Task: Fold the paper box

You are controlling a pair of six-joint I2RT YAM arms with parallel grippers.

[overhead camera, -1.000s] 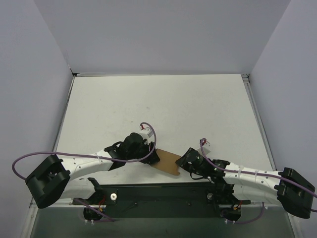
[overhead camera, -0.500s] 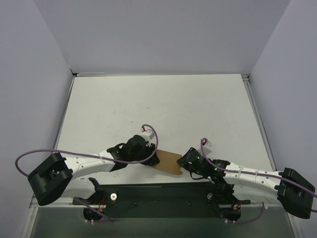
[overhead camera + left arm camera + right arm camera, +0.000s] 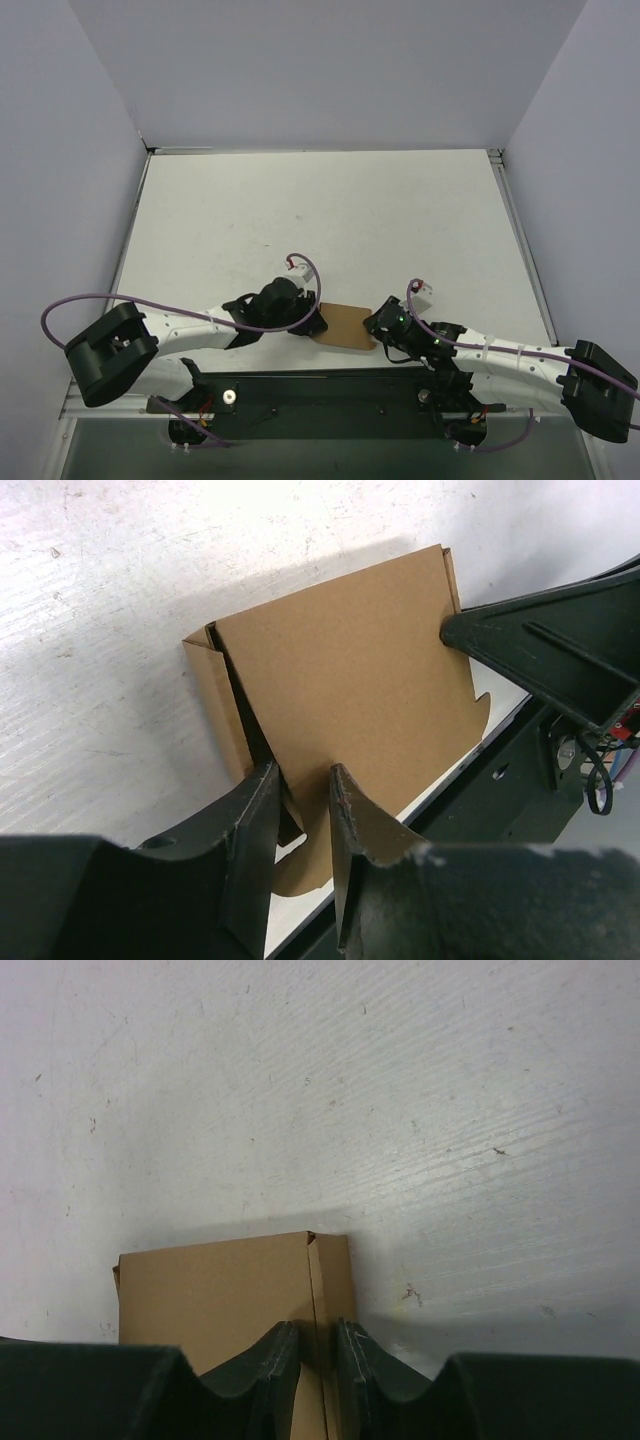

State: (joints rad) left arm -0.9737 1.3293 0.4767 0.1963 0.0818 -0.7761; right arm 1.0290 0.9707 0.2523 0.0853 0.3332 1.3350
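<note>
Right end effector (image 3: 317, 1332) clamped on paper box (image 3: 350, 690) edge. Left end effector (image 3: 303, 780) astride a flap, grip uncertain. Square it on the crease before you fold.

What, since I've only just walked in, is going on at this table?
Two robot arms are working a partly folded paper box at the near edge of the table, between them. The right gripper is pinched on a creased flap at one end. The left gripper straddles the opposite end, jaws narrowly apart, not clearly gripping. The box is not yet closed up.
</note>
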